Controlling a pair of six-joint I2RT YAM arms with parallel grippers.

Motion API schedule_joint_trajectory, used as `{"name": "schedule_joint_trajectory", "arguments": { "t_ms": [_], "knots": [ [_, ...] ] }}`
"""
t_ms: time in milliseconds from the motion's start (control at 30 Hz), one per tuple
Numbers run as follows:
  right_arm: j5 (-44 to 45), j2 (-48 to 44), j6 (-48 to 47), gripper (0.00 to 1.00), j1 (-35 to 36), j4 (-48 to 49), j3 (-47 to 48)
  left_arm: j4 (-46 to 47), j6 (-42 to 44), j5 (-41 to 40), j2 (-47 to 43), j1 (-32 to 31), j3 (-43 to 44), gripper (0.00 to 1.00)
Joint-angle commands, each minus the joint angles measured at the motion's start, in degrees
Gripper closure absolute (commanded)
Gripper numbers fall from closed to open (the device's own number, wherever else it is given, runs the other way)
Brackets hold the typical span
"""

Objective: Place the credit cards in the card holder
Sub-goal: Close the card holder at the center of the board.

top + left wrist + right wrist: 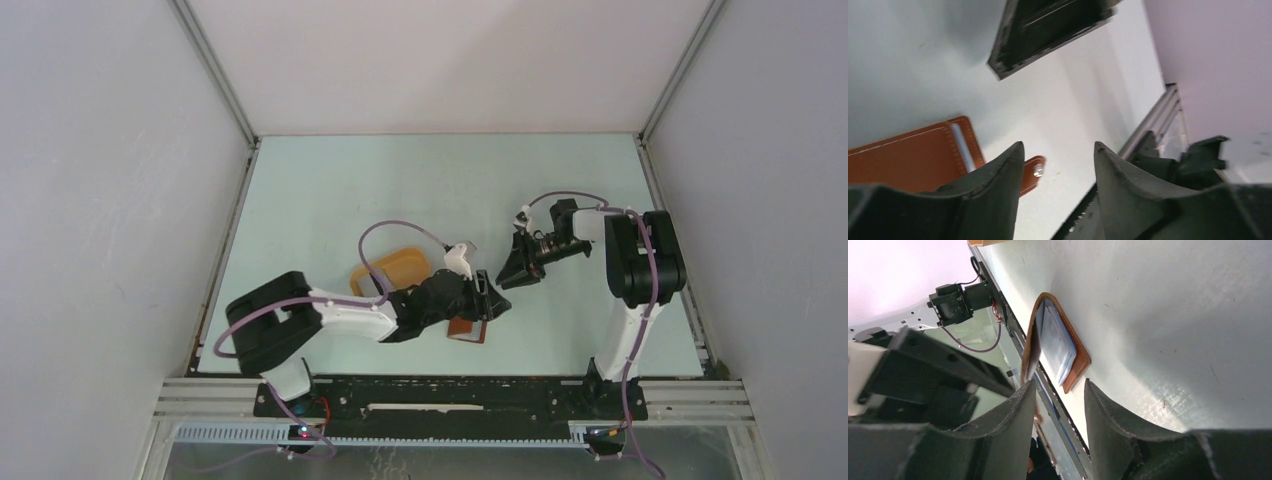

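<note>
The reddish-brown card holder (468, 329) lies near the table's front edge, just under my left gripper (494, 306). In the right wrist view the card holder (1075, 367) is partly unfolded, one flap standing up. Pale grey-blue plastic sleeves (1058, 342) lie stacked inside it. In the left wrist view the card holder (908, 160) is at the left, its snap tab (1034, 171) poking out beside my left finger. My left gripper (1058, 150) is open with only bare table between its fingers. My right gripper (512, 273) hangs above and right of the holder. In its own view the right gripper (1059, 385) is open and empty.
An orange-yellow oval tray (396, 268) sits behind my left arm. The black and metal rail (450, 395) with the arm bases runs along the table's front edge, close to the holder. Grey walls enclose the table on three sides.
</note>
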Motion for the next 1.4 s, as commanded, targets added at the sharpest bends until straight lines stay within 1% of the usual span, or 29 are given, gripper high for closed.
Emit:
{"name": "schedule_joint_trajectory", "arguments": {
  "t_ms": [0,100,233,333,400,467,533,600,767,833,933,1167,1233,1367],
  "knots": [
    [0.2,-4.3,-0.7,0.51,0.2,0.2,-0.1,0.0,5.2,0.8,-11.1,0.4,-1.9,0.39],
    [0.4,-5.5,-1.3,0.52,0.3,0.2,-0.1,-3.3,8.8,0.4,-18.0,0.4,-4.1,0.38],
    [0.2,-7.8,-2.6,0.53,0.9,0.2,-0.1,-9.0,11.0,-5.0,-27.0,0.4,-9.7,0.38],
    [1.1,-9.5,-3.6,0.55,2.4,0.2,0.0,-15.2,10.4,-13.2,-32.8,0.4,-15.4,0.38],
    [1.7,-10.4,-5.5,0.57,3.8,-1.1,0.9,-16.9,9.4,-14.9,-35.0,0.7,-18.3,0.39],
    [2.0,-11.8,-7.4,0.61,5.9,-1.8,1.7,-16.5,8.4,-14.8,-35.8,0.9,-20.4,0.39],
    [2.4,-13.3,-10.7,0.68,8.3,-3.9,2.7,-14.4,8.1,-14.1,-35.3,0.9,-21.7,0.39],
    [2.8,-15.2,-12.6,0.71,10.8,-4.6,3.2,-12.3,8.0,-13.5,-33.1,0.9,-22.1,0.39],
    [7.9,-19.3,-14.1,0.73,18.3,-3.7,3.3,-10.7,9.6,-11.6,-24.0,1.2,-18.2,0.41],
    [10.5,-19.4,-14.0,0.73,20.4,-3.2,3.3,-11.0,10.4,-11.1,-20.5,1.1,-15.9,0.44],
    [12.6,-18.1,-13.0,0.74,21.5,-2.5,3.2,-13.0,10.8,-11.1,-16.5,1.0,-13.1,0.46],
    [18.0,-14.8,-11.6,0.75,24.2,-1.8,3.4,-15.1,11.0,-9.7,-10.7,0.3,-8.8,0.45],
    [21.6,-13.9,-11.7,0.75,25.6,-2.4,3.7,-16.3,11.1,-9.5,-9.4,0.2,-7.6,0.45],
    [26.7,-11.8,-11.5,0.76,25.8,-3.5,4.1,-17.3,10.6,-10.0,-8.4,0.1,-7.0,0.45]
  ]
}}
